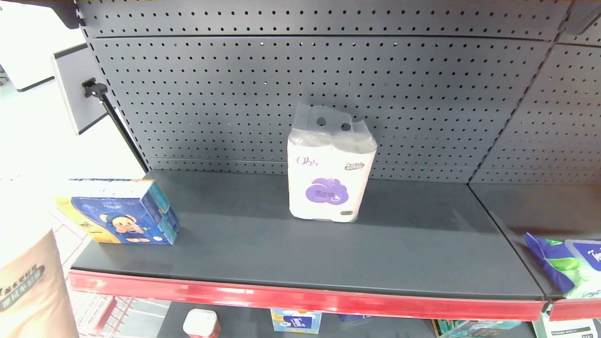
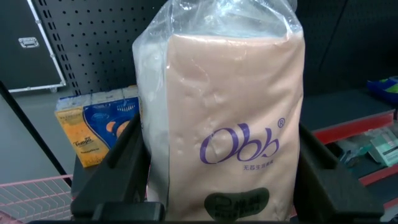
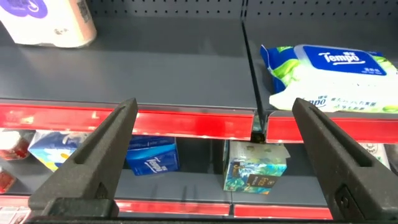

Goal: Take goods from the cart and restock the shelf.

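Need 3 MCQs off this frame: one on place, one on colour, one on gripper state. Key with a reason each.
1. Where does the white roll pack stand on the shelf?
A) at the left edge
B) around the middle
C) at the right edge

2. What colour is the shelf's front strip?
A) red
B) yellow
C) green

3. What state is the left gripper in?
A) open, empty
B) shut on the tan pack
C) shut on a blue box

Key:
1 B: the head view shows it mid-board, upright.
2 A: the strip along the edge is red.
3 B: the jaws stand pressed to both sides of the tan pack.
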Available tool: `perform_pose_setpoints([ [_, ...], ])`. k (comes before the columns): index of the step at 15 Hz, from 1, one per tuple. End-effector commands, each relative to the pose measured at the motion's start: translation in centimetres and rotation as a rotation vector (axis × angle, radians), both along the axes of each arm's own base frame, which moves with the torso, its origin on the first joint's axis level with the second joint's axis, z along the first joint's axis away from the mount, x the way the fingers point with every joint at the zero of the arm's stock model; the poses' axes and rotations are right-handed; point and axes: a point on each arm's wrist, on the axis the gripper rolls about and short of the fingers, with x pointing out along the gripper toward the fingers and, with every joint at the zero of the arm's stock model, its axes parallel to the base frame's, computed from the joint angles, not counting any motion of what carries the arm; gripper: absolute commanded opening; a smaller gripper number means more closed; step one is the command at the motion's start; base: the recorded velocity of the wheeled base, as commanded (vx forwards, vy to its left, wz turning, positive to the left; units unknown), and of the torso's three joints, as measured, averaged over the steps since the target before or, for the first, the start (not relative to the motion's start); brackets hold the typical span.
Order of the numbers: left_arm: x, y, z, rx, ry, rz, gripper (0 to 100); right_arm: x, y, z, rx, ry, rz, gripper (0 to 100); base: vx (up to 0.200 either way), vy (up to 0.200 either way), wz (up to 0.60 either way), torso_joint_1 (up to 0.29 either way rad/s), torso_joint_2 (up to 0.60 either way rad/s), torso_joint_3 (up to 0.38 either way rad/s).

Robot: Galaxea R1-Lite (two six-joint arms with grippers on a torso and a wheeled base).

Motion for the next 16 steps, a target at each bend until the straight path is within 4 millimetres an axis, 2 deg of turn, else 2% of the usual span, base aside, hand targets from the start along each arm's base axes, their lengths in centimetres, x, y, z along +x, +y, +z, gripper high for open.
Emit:
perform_pose_setpoints([
  [1,0.2,-0.1,-0.2,0.005,0.01,0.003,0,0.0,0.0,0.0,0.002,0.0,-0.003,100,0.0,0.0,0.0,0.0,0.0,0.0],
  [3,0.2,-0.1,-0.2,0.006,0.013,0.003,0,0.0,0.0,0.1,-0.016,-0.004,-0.003,100,0.0,0.0,0.0,0.0,0.0,0.0],
  [4,0.2,-0.1,-0.2,0.006,0.013,0.0,0,-0.3,0.1,2.2,-0.024,-0.049,0.067,100,0.0,0.0,0.0,0.0,0.0,0.0],
  [5,0.2,-0.1,-0.2,0.008,0.012,0.0,0,-0.5,0.2,8.8,0.047,-0.106,0.179,100,0.0,0.0,0.0,0.0,0.0,0.0],
  [6,0.2,-0.1,-0.2,0.008,0.012,-0.001,0,0.1,0.2,13.0,0.138,-0.125,0.213,100,0.0,0.0,0.0,0.0,0.0,0.0],
  [7,0.5,-0.2,-0.1,0.013,0.025,-0.003,0,3.1,0.6,14.6,0.158,0.004,0.329,100,0.0,0.0,0.0,0.0,0.0,0.0],
  [8,0.6,-0.2,-0.1,0.015,0.031,-0.004,0,5.1,1.1,14.2,0.118,0.105,0.452,100,0.0,0.0,0.0,0.0,0.0,0.0],
  [10,0.7,-0.2,-0.5,0.019,0.037,-0.004,0,8.3,2.0,14.4,0.12,0.204,0.548,100,0.0,0.0,0.0,0.0,0.0,0.0],
  [11,0.6,-0.2,-0.5,0.019,0.034,-0.002,0,10.8,2.7,14.5,0.132,0.233,0.635,100,0.0,0.0,0.0,0.0,0.0,0.0],
  [13,0.7,-0.3,-0.2,0.018,0.033,-0.001,0,16.2,3.2,14.3,0.142,0.249,0.645,100,0.0,0.0,0.0,0.0,0.0,0.0],
  [16,1.0,-0.3,0.0,0.022,0.043,-0.002,0,20.9,3.9,12.2,0.089,0.3,0.709,100,0.0,0.0,0.0,0.0,0.0,0.0],
])
